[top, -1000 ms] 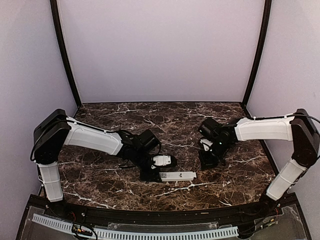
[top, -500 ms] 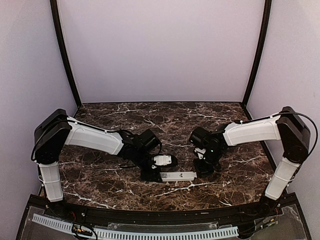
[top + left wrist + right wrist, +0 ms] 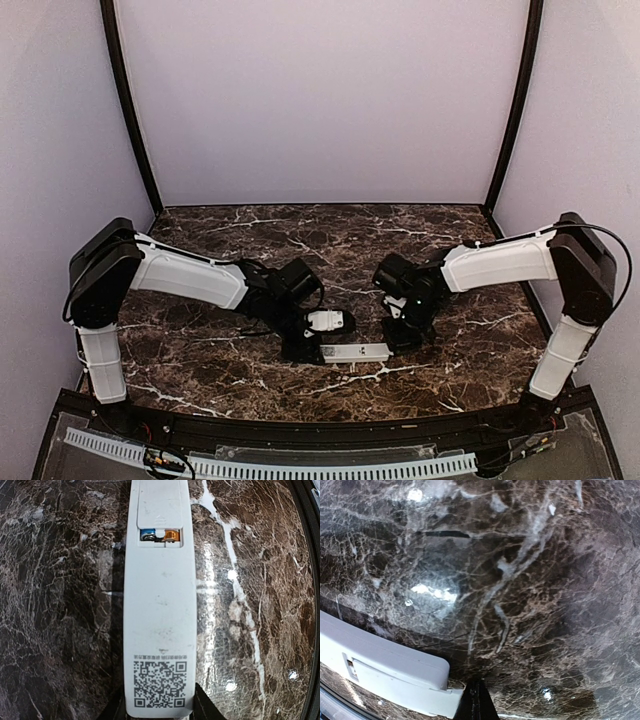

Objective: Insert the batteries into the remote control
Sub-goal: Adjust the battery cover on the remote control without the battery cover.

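1. Your left end effector is grasping the remote control by its left end. One dark finger is pressing on each long edge.
2. The remote control is lying flat on the marble counter with its plain back facing up, stretching away from that grip toward the right arm.
3. In the left wrist view, a printed square code is sitting on the back close to the gripped end.
4. Farther along the back, the pale cover is lying over most of the battery recess, leaving a narrow gap at its nearer edge.
5. In that gap a blue battery is showing, with a small orange piece right beside it.
6. Your right end effector is staying clenched with nothing between its fingers. Its tip is pointing down at the counter just beside the remote control's right end, and I cannot tell whether it is touching the plastic.
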Motion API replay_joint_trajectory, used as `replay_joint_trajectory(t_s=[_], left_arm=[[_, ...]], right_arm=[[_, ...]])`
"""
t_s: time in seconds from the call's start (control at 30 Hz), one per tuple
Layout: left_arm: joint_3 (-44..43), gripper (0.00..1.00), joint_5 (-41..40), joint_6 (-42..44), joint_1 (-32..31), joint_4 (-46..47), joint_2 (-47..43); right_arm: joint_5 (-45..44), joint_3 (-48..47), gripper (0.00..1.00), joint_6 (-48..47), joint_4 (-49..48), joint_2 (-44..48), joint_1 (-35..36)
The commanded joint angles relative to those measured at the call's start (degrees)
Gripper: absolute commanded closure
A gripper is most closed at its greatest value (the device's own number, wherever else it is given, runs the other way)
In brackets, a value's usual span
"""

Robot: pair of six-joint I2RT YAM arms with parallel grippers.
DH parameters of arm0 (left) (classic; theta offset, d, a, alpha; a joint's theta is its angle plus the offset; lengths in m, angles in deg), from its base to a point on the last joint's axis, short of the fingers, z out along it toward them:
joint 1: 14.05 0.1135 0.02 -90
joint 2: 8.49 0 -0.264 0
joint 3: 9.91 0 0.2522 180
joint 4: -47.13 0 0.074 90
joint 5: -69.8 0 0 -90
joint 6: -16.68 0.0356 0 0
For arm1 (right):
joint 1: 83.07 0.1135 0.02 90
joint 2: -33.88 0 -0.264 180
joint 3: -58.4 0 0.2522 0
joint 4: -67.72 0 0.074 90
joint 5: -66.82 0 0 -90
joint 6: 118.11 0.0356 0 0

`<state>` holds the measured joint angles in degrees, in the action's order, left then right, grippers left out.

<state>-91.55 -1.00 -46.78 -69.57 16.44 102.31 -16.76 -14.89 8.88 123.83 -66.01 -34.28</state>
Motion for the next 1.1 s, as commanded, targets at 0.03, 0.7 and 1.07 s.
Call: replay_joint_trajectory(t_s=[0.03,0.7,1.07], left_arm=[[-0.3,0.65,0.1,0.6,-0.7,-3.5,1.7],[-0.5,0.65,-0.3,0.7,-0.9,-3.9,1.8],[-0.5,0.65,-0.5,0.8,-0.9,-4.2,1.9]], right_arm=[[-0.3,-2.0,1.00,0.9,-0.2,-1.6,1.3],[-4.9,-2.0,1.00,-0.1,4.9,-0.5,1.1],[0.4,-1.5,1.00,-5.5,0.9,8.1,-1.3]])
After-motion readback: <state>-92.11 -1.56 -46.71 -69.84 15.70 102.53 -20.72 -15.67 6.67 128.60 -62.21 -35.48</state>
